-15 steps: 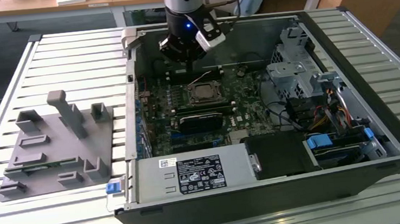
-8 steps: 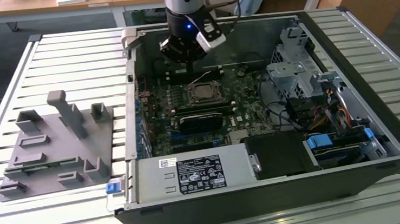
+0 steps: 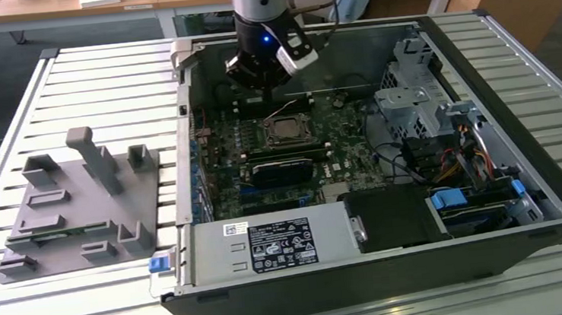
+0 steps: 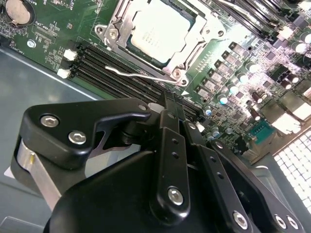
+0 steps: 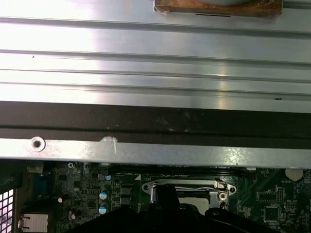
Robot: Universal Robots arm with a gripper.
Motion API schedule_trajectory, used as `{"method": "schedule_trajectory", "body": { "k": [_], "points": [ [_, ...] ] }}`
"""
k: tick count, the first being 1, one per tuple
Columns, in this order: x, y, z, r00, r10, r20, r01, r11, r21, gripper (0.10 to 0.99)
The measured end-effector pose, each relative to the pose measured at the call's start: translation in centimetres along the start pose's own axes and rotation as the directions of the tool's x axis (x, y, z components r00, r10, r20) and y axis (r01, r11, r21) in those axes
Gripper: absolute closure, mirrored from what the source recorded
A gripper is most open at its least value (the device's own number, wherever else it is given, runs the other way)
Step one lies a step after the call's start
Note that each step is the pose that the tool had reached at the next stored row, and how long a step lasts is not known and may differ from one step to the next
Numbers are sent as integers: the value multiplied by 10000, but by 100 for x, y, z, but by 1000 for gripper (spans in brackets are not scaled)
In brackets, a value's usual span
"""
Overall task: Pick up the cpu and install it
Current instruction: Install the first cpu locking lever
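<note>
I am seeing one cpu (image 4: 158, 30), sitting seated in its socket frame (image 4: 192, 43) on the motherboard (image 3: 260, 155); the gripper (image 4: 171, 104), fingers pressed together and empty, is hovering at the socket's 12 o'clock in the exterior view, near the case wall (image 5: 155, 124); one grey fixture tray (image 3: 72, 214) is lying outside, at 9 o'clock.

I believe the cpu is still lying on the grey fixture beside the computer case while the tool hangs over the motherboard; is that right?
Not quite. The cpu is not on the grey fixture; it already sits in the socket frame on the motherboard, as the second wrist view shows. The rest holds: the tool hangs over the motherboard inside the computer case.
</note>
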State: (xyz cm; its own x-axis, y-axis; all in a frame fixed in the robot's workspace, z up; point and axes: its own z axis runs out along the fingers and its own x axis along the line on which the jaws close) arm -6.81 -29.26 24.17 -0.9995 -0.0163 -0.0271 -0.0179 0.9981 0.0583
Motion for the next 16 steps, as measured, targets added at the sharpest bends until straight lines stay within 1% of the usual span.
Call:
{"method": "schedule_trajectory", "body": {
  "k": [5, 13, 15, 16],
  "points": [
    [-4, -1, 11, 10000, 0, -1, 0, 10000, 1, 980],
    [-31, -3, 40, 10000, 5, 0, -5, 10000, -2, 980],
    [-33, -4, 47, 10000, 11, 0, -11, 10000, -22, 980],
    [-34, -4, 52, 10000, 22, 0, -22, 10000, -48, 980]
  ]
}}
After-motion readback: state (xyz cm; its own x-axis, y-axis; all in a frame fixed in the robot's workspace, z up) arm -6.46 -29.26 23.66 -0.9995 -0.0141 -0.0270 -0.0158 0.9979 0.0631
